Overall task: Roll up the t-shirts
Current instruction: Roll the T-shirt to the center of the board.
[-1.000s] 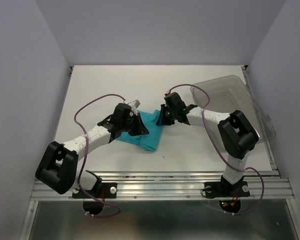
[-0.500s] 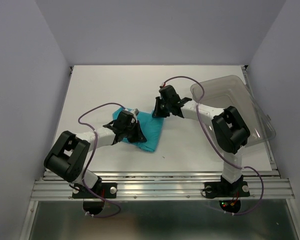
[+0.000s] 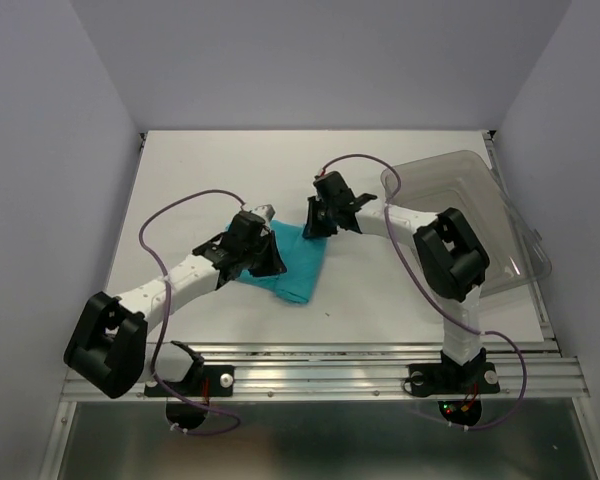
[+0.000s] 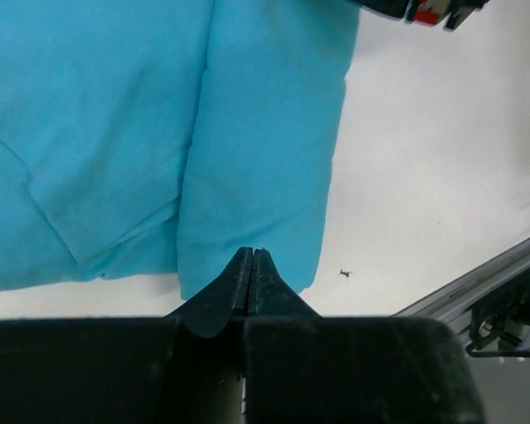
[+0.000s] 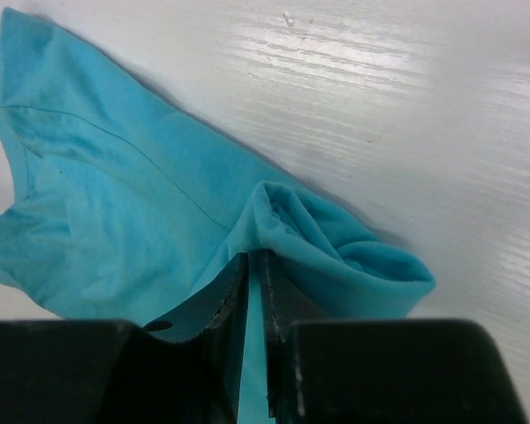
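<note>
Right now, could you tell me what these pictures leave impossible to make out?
Top view: the left gripper covers the left side of the t-shirt; any roll there is hidden.
Left wrist view: the t-shirt is cut off at the top and left edges; whether the shut gripper catches its hem is unclear.
Right wrist view: the right gripper hides the fabric beneath it.

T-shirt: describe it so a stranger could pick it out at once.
Look at the white table in the overhead view. Left of the clear bin, near the table's middle, lies the t-shirt, partly folded. It is the only teal, soft cloth thing there.
</note>
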